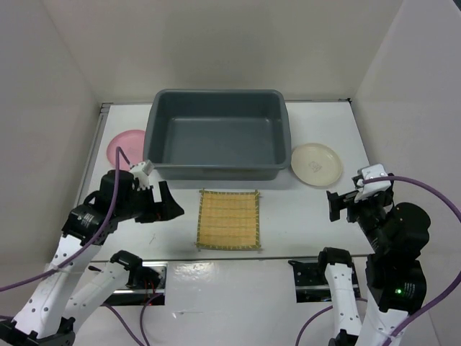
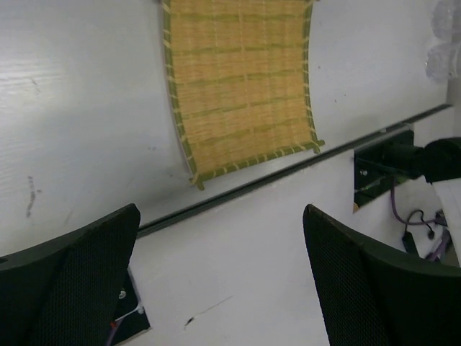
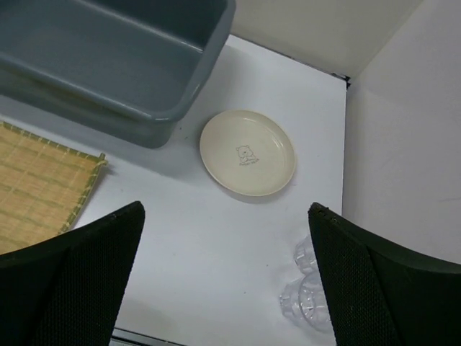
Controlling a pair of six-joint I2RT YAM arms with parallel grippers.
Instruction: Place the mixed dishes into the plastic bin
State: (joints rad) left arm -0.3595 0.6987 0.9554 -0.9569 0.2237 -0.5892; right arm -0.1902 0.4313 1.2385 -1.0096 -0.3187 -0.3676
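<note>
Grey rectangular plastic bin [image 1: 216,171] sat empty; no dish placed, all four left to move. Left gripper [image 1: 163,200] fully open, holding nothing; square yellow-tan bamboo mat [image 1: 229,219] just ahead of it, round pink plate [image 1: 124,145] farther up-table, outboard. Right gripper [image 1: 337,205] fully open, empty; round cream-white plate [image 1: 315,164] ahead, near bin corner.

A white table [image 1: 302,231] sits enclosed by plain white walls [image 1: 238,43] on 3 sides.

No text can be read anywhere; the cream-white plate [image 3: 248,153] on the right bears only a small outlined figure.
</note>
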